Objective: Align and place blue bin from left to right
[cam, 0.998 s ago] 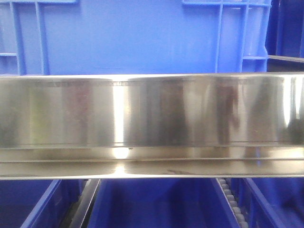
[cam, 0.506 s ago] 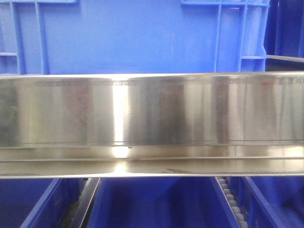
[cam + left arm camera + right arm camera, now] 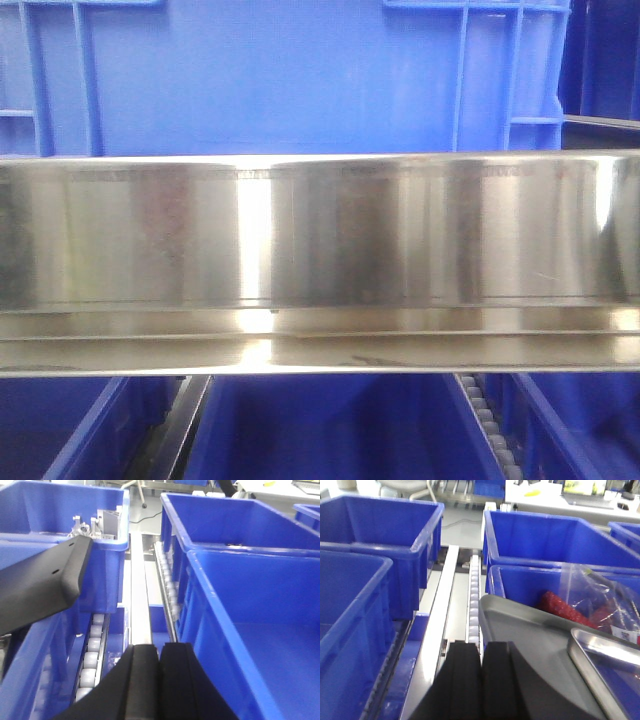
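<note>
Two black pincers pressed together, empty: left pincer (image 3: 159, 650), right pincer (image 3: 481, 647). Apparently pre-grasp. Large medium-blue plastic bin (image 3: 270, 80) behind polished steel rail (image 3: 320, 240); next, open up and reach its rim.

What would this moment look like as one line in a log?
left gripper shut, empty | right gripper shut, empty | blue bin behind steel rail, not held
</note>
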{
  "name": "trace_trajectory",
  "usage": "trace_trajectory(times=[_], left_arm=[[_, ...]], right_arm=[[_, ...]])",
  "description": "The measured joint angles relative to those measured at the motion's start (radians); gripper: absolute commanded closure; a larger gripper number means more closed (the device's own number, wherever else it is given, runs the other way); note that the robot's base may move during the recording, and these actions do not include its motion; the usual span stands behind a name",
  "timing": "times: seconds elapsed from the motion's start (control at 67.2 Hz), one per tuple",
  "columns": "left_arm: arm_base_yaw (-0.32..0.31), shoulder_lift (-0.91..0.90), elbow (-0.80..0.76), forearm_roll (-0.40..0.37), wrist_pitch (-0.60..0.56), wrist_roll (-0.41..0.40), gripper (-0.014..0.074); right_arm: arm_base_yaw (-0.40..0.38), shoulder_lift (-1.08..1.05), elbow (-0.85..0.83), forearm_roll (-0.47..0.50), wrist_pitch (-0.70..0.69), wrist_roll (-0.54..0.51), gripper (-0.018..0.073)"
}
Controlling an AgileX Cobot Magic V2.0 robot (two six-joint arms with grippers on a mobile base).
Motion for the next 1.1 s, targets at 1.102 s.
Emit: trace_trajectory(times=[1.102], left_arm=[[0.000,0.043,-0.002,-0.018,0.064,0.000,0.0707]], right_arm=[[0.303,0.583,-0.742,-0.101,0.614,0.312,0.0636]])
